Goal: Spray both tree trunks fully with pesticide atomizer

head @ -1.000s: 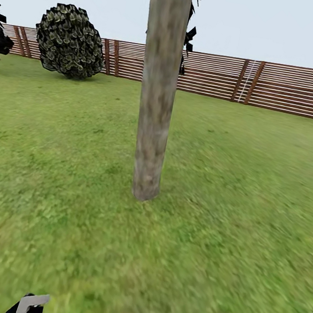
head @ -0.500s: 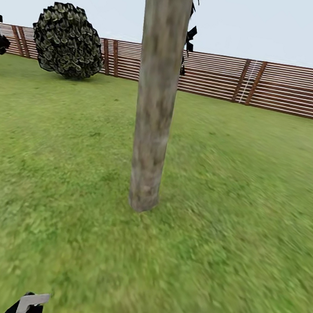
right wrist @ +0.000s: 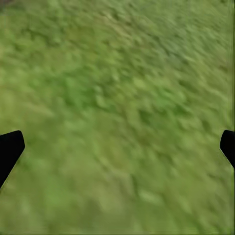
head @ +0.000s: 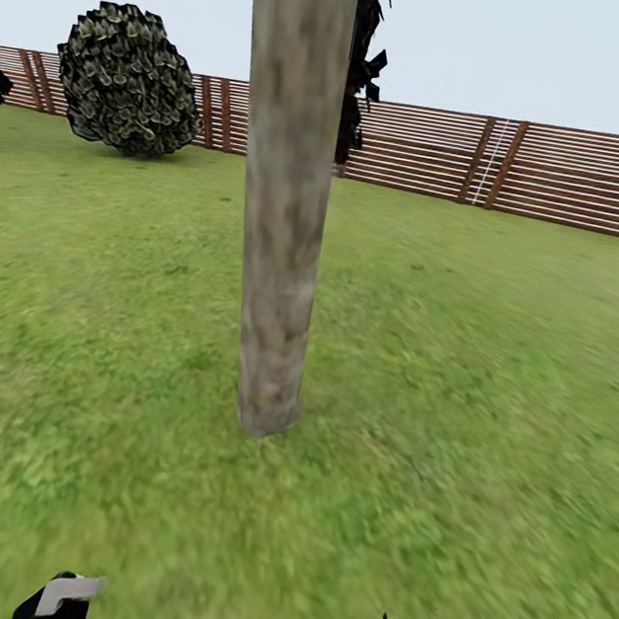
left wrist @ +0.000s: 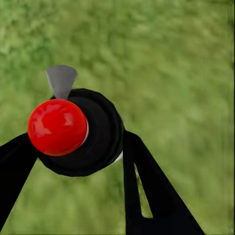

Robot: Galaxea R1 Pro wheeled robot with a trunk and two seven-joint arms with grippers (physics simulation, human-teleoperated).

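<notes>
1. Compared with the head view 1 s ago, the tree trunk (head: 281,225) looms larger and sits further toward the left, and the round bush (head: 129,79) has slid the same way; the whole picture has shifted, so this reads as the robot rolling closer, not the things moving.
2. Left pincer (left wrist: 81,147) is pinching the pesticide atomizer (left wrist: 76,129): its 2 black fingers (left wrist: 147,186) flank the black body just below the red cap (left wrist: 57,126), and a grey nozzle tab (left wrist: 61,80) points out over the grass.
3. Right pincer (right wrist: 117,144) is spread wide and holds nothing, with only lawn (right wrist: 117,88) between its tips.
4. No white specks show on the bark, so I judge spraying has not begun; the step in hand is the approach to the 1st tree in the garden, whose fence (head: 531,170) runs behind.
5. To do it well, stop near the trunk with it squarely ahead, raise the left arm, and turn the nozzle toward the bark before triggering.
6. Sweep from base upward; the far side probably needs a second stance, since coverage must be complete.
</notes>
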